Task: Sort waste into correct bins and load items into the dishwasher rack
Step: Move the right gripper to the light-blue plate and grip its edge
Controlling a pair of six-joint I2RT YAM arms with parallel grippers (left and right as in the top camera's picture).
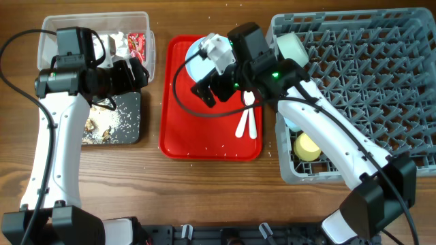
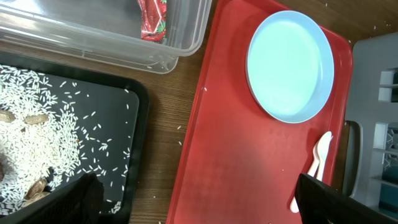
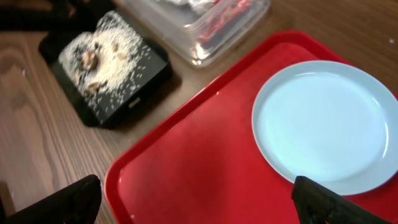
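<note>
The pale blue plate [image 1: 193, 60] lies at the back of the flat red tray [image 1: 184, 136], partly under my right wrist; it also shows in the left wrist view [image 2: 289, 65] and the right wrist view [image 3: 323, 121]. The white spoon and fork [image 1: 246, 122] lie on the tray's right side. My right gripper [image 1: 208, 92] is open and empty above the tray beside the plate [image 3: 199, 199]. My left gripper [image 1: 133, 71] is open and empty [image 2: 199, 202] over the gap between the black tray [image 1: 126, 126] and the red tray. The red wrapper [image 1: 138, 45] and tissue [image 1: 121, 45] lie in the clear tub [image 1: 48, 30].
Rice and brown scraps [image 1: 95, 126] cover the black tray. The grey rack [image 1: 368, 82] at the right holds the green bowl [image 1: 291, 47] and the yellow cup [image 1: 308, 146]. Stray rice grains lie on the wooden table.
</note>
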